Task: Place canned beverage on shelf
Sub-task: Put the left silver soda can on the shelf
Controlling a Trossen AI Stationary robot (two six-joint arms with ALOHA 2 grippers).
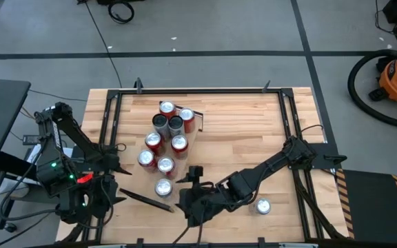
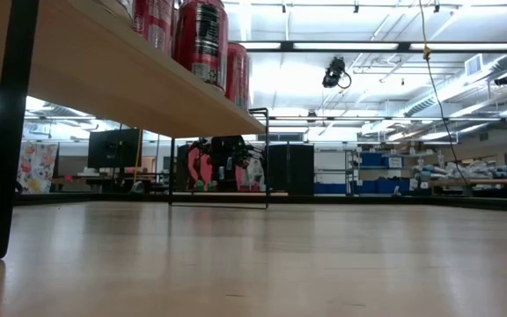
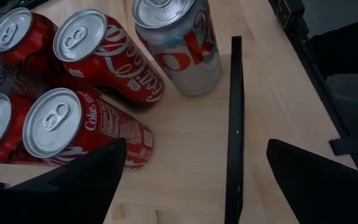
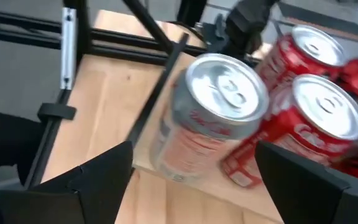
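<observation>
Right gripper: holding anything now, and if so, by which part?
Nothing held. The right gripper is open, its fingers wide of the silver can standing on the shelf. The left gripper is open too.

"Coke" on red can [image 3: 82,130], silver can [image 3: 179,46]

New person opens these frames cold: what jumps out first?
The cluster of cans standing upright on the shelf, mostly red with one silver can at its near end. The right end effector sits open just beside that silver can. One lone can stands apart by the right arm.
</observation>
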